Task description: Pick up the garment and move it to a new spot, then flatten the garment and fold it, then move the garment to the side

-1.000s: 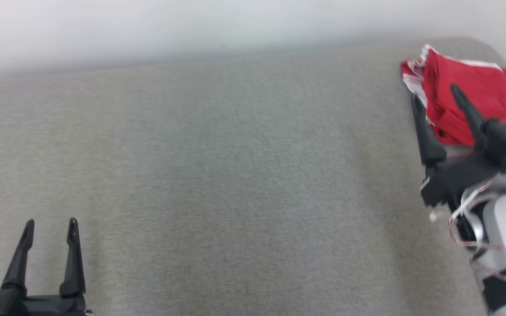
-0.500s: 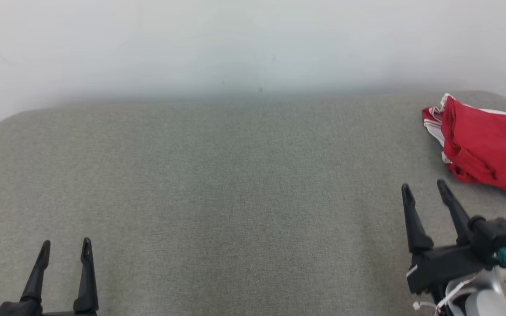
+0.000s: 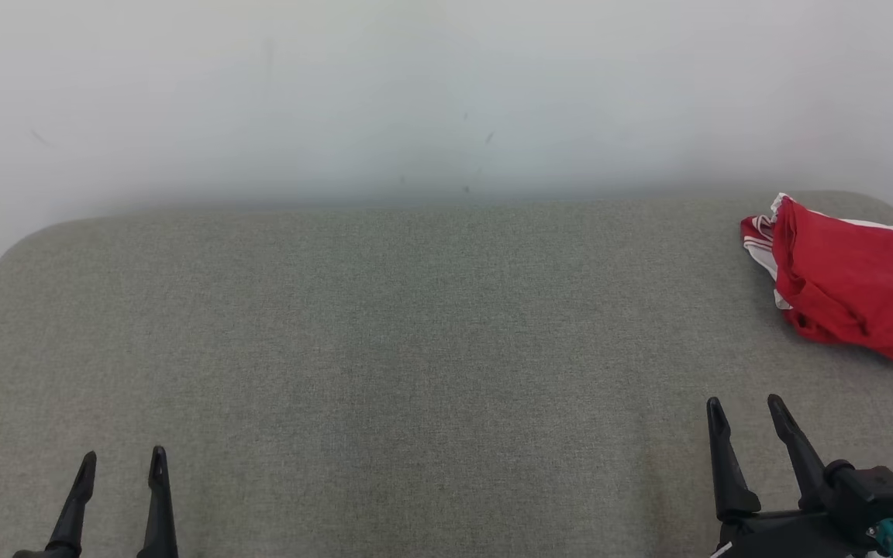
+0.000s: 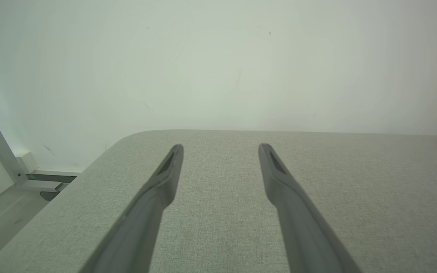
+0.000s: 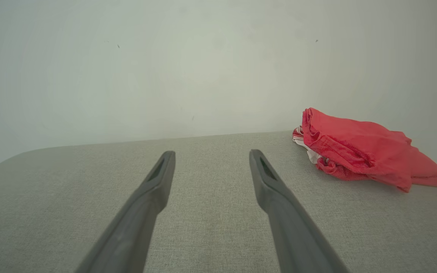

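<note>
Red garment (image 3: 842,283) sits in a rough folded bundle at the far right corner of the grey tabletop (image 3: 415,349), so I'd guess the job's basically done. Left claw (image 3: 123,454) and right claw (image 3: 745,401) hover at the near edge, both spread apart and empty.

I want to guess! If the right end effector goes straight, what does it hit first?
The right end effector likely reaches the white wall; the red garment lies off to its right.
</note>
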Available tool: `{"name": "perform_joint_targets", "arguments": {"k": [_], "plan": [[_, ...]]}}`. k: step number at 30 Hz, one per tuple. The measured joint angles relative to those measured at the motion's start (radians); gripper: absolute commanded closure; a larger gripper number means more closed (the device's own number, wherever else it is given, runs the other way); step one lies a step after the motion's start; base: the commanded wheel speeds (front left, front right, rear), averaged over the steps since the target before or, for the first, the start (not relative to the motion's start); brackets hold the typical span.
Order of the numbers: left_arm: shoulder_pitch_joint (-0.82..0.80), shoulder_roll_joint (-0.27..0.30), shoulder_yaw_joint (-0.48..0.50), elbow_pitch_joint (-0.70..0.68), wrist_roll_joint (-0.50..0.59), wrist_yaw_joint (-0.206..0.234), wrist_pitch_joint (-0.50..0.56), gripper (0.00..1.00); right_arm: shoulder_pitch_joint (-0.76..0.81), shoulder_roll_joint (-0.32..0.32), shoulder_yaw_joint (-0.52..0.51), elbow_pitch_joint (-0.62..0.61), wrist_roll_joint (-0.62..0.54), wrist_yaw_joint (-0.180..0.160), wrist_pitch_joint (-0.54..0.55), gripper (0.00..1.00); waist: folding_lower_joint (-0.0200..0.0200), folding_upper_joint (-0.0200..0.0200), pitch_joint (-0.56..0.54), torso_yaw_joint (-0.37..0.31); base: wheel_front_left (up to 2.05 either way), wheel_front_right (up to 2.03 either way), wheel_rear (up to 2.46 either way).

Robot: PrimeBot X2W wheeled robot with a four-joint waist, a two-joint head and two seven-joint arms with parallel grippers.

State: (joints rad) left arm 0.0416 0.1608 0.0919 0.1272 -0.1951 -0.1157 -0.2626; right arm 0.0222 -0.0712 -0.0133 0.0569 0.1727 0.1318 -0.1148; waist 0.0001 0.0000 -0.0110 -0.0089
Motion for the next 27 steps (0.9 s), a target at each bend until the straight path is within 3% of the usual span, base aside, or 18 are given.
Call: {"name": "perform_joint_targets", "arguments": {"k": [27], "plan": [[0.002,0.001,-0.028,0.069,0.021,0.001,0.0,0.0,0.016,0.019,0.026,0.078,0.0,0.0,-0.026,0.0,0.0,0.0,-0.016,0.01,0.0,0.0,0.0]]}}
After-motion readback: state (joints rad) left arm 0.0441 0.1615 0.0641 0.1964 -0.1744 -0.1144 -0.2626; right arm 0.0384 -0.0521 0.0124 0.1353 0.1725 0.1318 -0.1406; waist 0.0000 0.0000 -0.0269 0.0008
